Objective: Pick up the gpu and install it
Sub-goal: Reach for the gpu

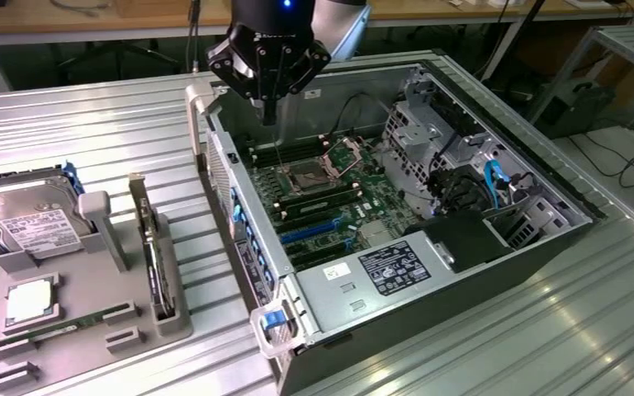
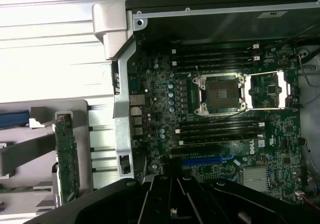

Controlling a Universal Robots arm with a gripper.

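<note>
**Item: gpu (image 1: pixel 158 268).**
- Location: you find it standing on its long edge in a slot of the grey holder tray (image 1: pixel 86 338), on the exterior view's left. It is well apart from the open computer case (image 1: pixel 224 177). In the wrist view the gpu (image 2: pixel 66 159) reads as a narrow green strip beside the case's outer wall. Only the holder touches it.
- Orientation: the long axis runs roughly parallel to the case's side wall, from the tray's far side toward its near side. The pale bracket stands upright at the far end. The flat faces look to the exterior view's left and right, and the thin edge is uppermost.
- Neighbours on the tray, not to be confused with it: the hard drive (image 1: pixel 30 229) and the RAM stick (image 1: pixel 59 327).

**Item: gripper (image 1: pixel 270 118).**
- State: the fingers are pressed together and hold nothing.
- Position: it hangs pointing down over the far corner of the case, above the motherboard (image 1: pixel 333 194). In the wrist view the gripper (image 2: pixel 172 179) sits over the board's blue expansion slots (image 1: pixel 314 231), which appear bare.

**Step in hand, by your judgement:** the approach to the pick. The card is not yet lifted and nothing is installed.

**Next move calls for:**
- travel from over the case across to the tray;
- fingers parted;
- the closing line set crosswise to the card's long axis, so the pads meet its two faces at the top edge.
</note>
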